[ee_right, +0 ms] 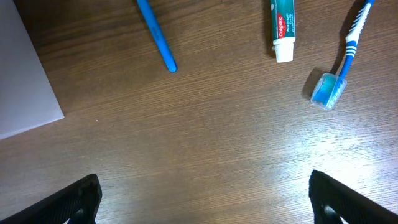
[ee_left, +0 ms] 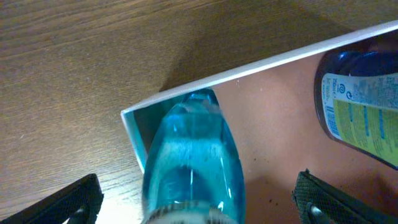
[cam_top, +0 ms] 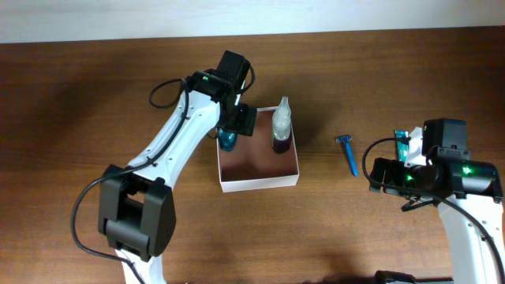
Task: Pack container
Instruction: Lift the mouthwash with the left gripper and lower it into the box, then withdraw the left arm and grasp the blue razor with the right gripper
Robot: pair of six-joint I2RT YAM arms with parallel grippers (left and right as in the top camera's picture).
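Observation:
The container [cam_top: 260, 184] is a square shallow white box with a reddish-brown inside, at mid-table. A blue translucent bottle [cam_top: 228, 140] stands in its back left corner. My left gripper [cam_top: 233, 126] is right over it. In the left wrist view the bottle [ee_left: 193, 155] sits between the wide-open fingers [ee_left: 196, 202], untouched, inside the white wall [ee_left: 261, 67]. A dark bottle with a clear cap [cam_top: 281, 126] stands at the box's back right, and its labelled side [ee_left: 360, 106] shows too. My right gripper [cam_top: 380, 175] is open and empty [ee_right: 205, 199] above bare table.
A blue razor [cam_top: 348, 154] lies right of the box; its handle [ee_right: 155, 34] shows in the right wrist view. A toothpaste tube [ee_right: 283, 28] and a blue-white toothbrush with a capped head [ee_right: 348, 43] lie beyond. The box's outer wall [ee_right: 25, 81] is at that view's left.

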